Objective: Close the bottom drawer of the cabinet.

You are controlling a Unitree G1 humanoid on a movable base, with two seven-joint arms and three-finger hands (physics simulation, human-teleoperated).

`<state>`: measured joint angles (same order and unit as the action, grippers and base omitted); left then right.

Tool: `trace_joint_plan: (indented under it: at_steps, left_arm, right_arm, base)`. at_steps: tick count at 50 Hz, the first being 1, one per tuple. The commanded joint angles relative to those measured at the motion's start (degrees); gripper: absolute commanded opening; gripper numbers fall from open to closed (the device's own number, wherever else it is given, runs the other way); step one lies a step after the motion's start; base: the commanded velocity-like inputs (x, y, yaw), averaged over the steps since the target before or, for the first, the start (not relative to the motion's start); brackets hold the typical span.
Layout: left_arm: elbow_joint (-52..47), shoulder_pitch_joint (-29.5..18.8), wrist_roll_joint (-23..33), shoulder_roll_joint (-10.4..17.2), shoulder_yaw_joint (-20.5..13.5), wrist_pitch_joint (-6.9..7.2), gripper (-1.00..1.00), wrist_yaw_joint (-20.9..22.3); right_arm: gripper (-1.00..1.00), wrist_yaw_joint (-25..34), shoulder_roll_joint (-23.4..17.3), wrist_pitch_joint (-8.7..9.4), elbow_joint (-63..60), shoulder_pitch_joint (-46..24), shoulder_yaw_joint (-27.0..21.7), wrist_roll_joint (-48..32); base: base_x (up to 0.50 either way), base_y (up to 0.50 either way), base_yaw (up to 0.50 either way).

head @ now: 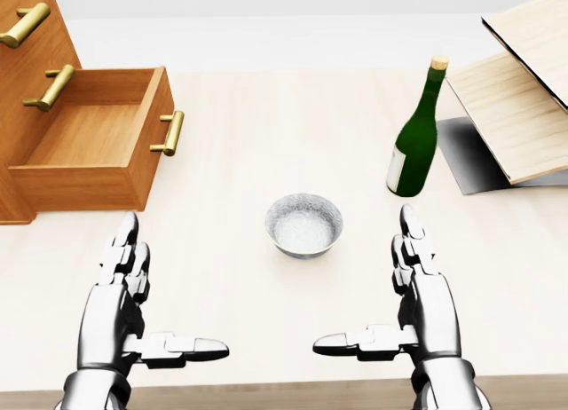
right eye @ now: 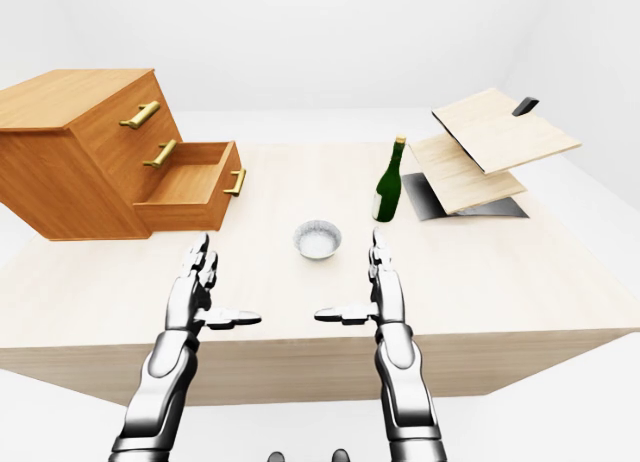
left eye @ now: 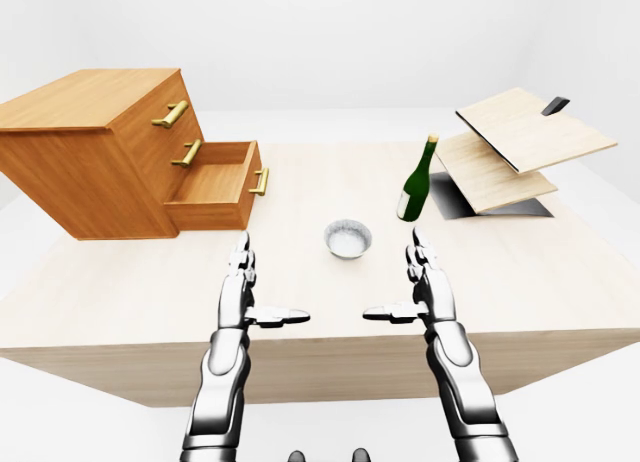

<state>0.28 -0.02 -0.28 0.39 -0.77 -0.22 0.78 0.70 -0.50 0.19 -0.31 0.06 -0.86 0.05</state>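
Bottom drawer (head: pixel 93 144) pulled out, cabinet (head: pixel 27 64) cropped in head view, left hand (head: pixel 133 303) and right hand (head: pixel 413 295) spread, empty

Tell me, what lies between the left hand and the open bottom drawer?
Nothing: in the head view only bare table separates the left hand from the bottom drawer.

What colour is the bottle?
The bottle is dark green with a tan cork top, clearest in the head view.

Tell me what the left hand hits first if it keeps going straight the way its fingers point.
Probably the open bottom drawer of the cabinet. The left hand points up the head view, roughly toward the drawer's front panel below its brass handle. The table between looks bare, though depth is uncertain.
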Motion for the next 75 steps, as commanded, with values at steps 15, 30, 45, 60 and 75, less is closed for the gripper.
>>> trace_joint_plan:
  at_steps: [15, 30, 45, 60, 75]
  left_arm:
    - [1.3, -0.1, 0.2, 0.6, -1.0, -1.21, 1.0, 1.1]
    - [1.8, 0.0, 0.5, 0.5, -0.8, -1.76, 1.0, 0.9]
    - [1.9, -0.1, 0.4, 0.5, -0.9, -1.83, 1.0, 0.8]
    - [3.0, -0.5, 0.4, 0.6, -1.0, -2.36, 1.0, 0.7]
    - [2.1, -0.4, 0.4, 0.6, -1.0, -1.69, 1.0, 0.7]
  right_arm:
    - [1.0, 0.6, -1.3, 1.3, -3.2, 0.2, -3.0, 0.1]
    - [1.0, -4.4, -5.5, 4.81, -22.8, 1.6, -23.9, 14.7]
    - [1.0, -6.6, -6.5, 4.81, -23.7, 2.3, -28.6, 18.9]
    - [1.0, -6.5, -7.3, 4.81, -25.0, 1.9, -28.2, 19.2]
    - [1.0, -6.1, -7.2, 4.81, -25.6, 1.8, -28.5, 19.3]
  base:
    - [0.0, 0.0, 0.0]
    - [0.0, 0.0, 0.0]
    - [0.0, 0.0, 0.0]
    - [0.03, 0.0, 0.0]
    - [0.28, 0.0, 0.0]
